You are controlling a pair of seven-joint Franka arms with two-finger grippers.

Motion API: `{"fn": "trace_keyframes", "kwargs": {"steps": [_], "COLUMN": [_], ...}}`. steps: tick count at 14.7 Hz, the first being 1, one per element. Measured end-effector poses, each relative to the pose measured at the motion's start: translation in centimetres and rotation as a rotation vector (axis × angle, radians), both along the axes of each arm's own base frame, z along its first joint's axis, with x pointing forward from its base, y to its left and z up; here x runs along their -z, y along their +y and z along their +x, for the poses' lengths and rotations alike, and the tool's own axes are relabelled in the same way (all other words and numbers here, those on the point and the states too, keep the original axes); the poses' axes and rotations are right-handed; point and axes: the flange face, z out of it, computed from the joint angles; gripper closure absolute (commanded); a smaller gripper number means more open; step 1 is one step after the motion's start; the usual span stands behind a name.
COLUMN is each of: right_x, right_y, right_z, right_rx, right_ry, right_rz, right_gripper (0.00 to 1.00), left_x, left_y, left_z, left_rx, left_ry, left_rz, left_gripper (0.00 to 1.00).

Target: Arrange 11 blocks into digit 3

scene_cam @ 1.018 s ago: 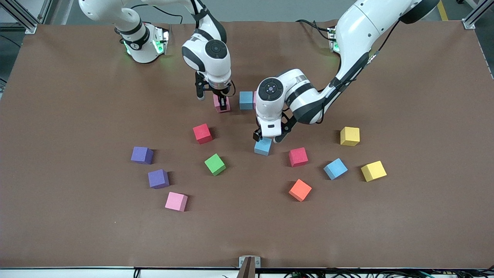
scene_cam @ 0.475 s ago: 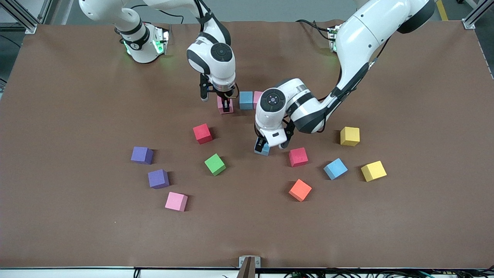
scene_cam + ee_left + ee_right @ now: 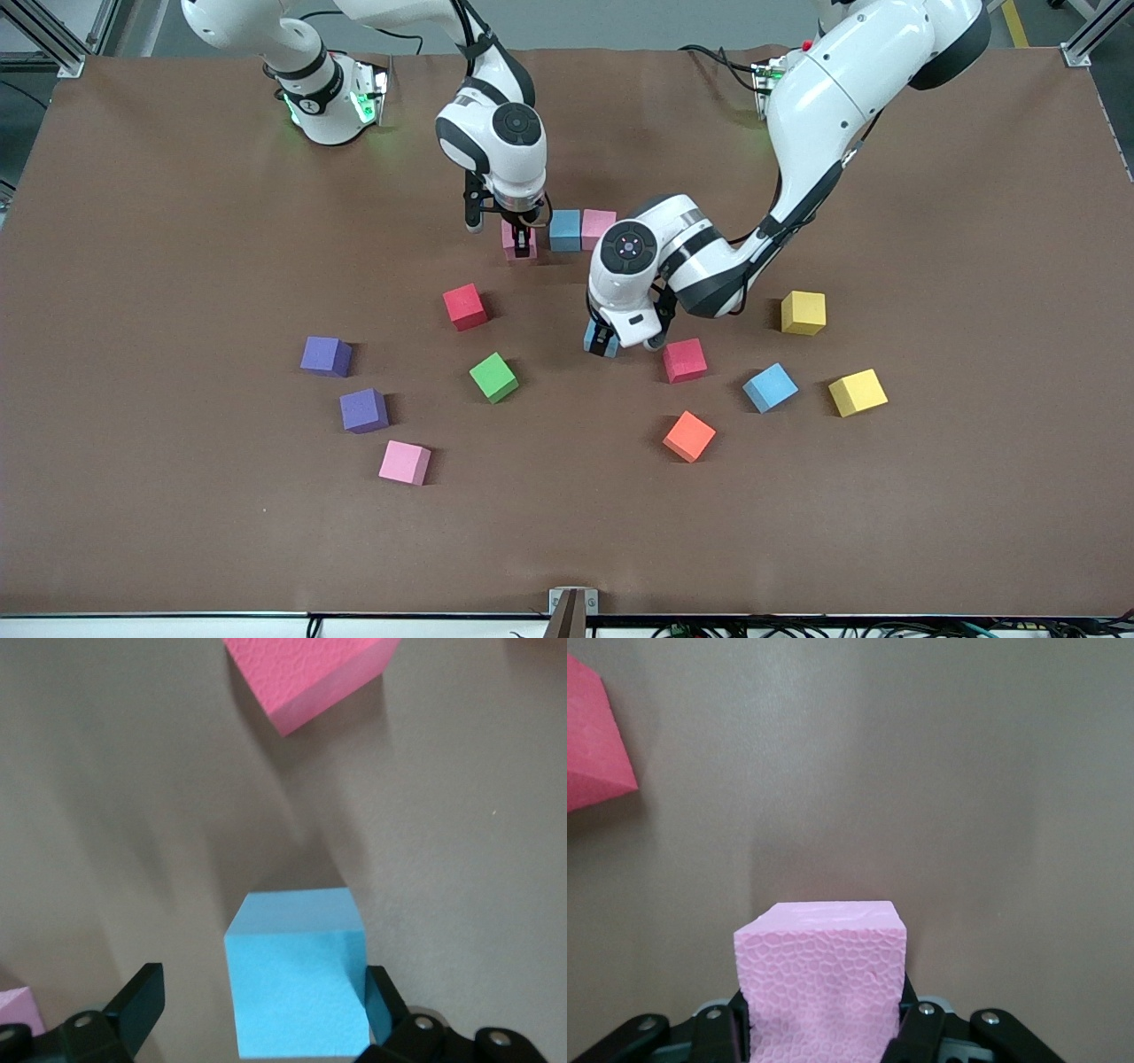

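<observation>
My right gripper (image 3: 521,245) is shut on a pink block (image 3: 511,236) (image 3: 819,979), held low right beside a light blue block (image 3: 564,229) that touches another pink block (image 3: 599,228). My left gripper (image 3: 603,340) (image 3: 261,1005) is open and down around a second light blue block (image 3: 590,338) (image 3: 297,970) on the table, one finger on each side. Loose on the table lie two red blocks (image 3: 464,307) (image 3: 685,360), a green (image 3: 493,377), an orange (image 3: 688,436), two purple (image 3: 325,356) (image 3: 363,410), a pink (image 3: 405,462) and a light blue block (image 3: 769,387).
Two yellow cubes (image 3: 803,312) (image 3: 857,392) sit toward the left arm's end of the table. The red block (image 3: 306,673) lies close to my left gripper. The brown mat (image 3: 177,532) covers the table; bare mat lies nearest the front camera.
The right gripper has carried its pink block closer to the light blue block. The left gripper has come down around the other light blue block, still open.
</observation>
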Motion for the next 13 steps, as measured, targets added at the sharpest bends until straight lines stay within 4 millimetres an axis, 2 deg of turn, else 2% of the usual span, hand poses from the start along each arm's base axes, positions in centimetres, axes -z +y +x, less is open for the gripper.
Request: {"fn": "trace_keyframes", "kwargs": {"steps": [8,9,10,11,13], "right_x": [0.0,0.0,0.0,0.0,0.0], "right_y": [0.7,0.8,0.8,0.8,0.9], "right_z": [-0.6,-0.7,-0.8,-0.8,-0.8], "right_rx": [0.007,0.007,0.007,0.007,0.014], "right_ry": [-0.003,-0.003,-0.003,-0.003,-0.004], "right_rz": [0.001,0.001,0.001,0.001,0.001], "right_gripper": [1.00,1.00,1.00,1.00,1.00], "left_x": [1.3,1.4,1.6,1.9,2.5], "left_y": [-0.7,-0.8,-0.8,-0.7,-0.8], "left_z": [-0.8,-0.8,-0.8,-0.7,-0.5], "left_rx": [-0.074,-0.080,-0.088,-0.105,-0.156], "left_ry": [0.018,0.019,0.018,0.013,-0.003], "left_rz": [0.013,0.015,0.020,0.031,0.056], "left_gripper": [0.00,0.06,0.16,0.30,0.49]}}
